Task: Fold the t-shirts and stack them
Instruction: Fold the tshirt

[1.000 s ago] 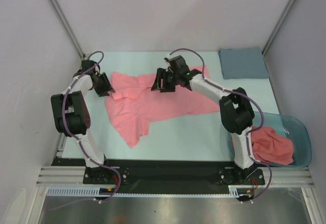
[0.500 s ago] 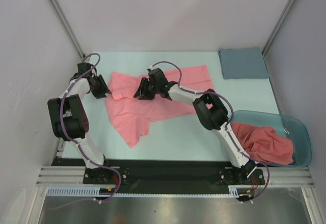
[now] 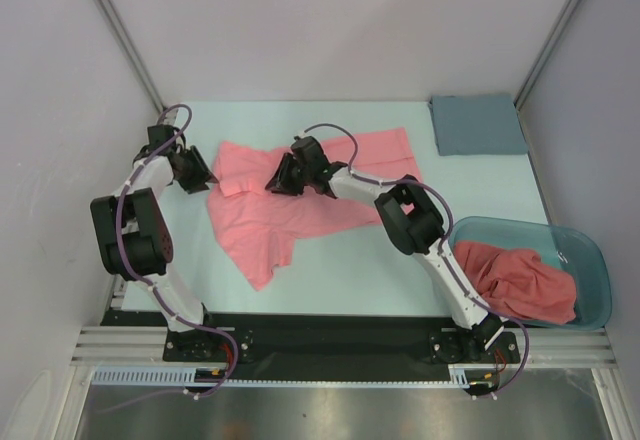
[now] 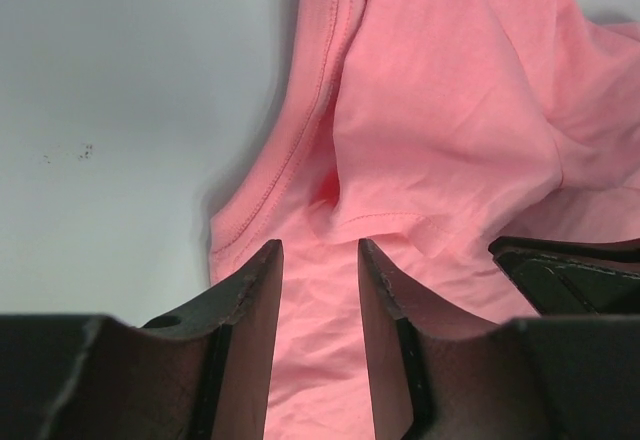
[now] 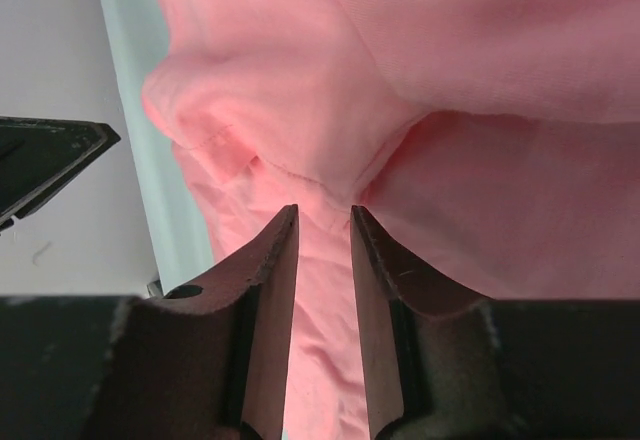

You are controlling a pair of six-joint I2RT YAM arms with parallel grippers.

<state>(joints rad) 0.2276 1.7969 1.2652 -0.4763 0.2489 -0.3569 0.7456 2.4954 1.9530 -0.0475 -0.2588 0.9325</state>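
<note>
Looking at the whole table (image 3: 350,280) first: one salmon t-shirt (image 3: 300,215) lies spread but rumpled to the left of the teal tub (image 3: 592,260), not folded yet, and another t-shirt (image 3: 525,285) sits bunched inside the tub, so I'd say the job is barely started. A grey-blue cloth (image 3: 478,123) lies behind the tub and nothing is touching it. The big change in the last second is the right arm. It was over the back edge of the spread shirt with its jaws wide, and it has swung further from the tub, so the right end effector (image 3: 283,175) is now down on the shirt's folded-over part in the half far from the tub, jaws drawn in to a narrow gap. My read is that it's going for a second hold so the pair can pull the shirt flat. The left end effector (image 3: 200,175) has hardly budged and sits at the shirt edge farthest from the tub. The overhead shot shows both arms' positions but not what lies between the jaws. The wrist views do: on the right a raised ridge of fabric (image 5: 300,175) runs into the slot, and on the left the fingers are a bit apart over the stitched hem (image 4: 265,185). I can't tell whether either is actually pinching cloth.
</note>
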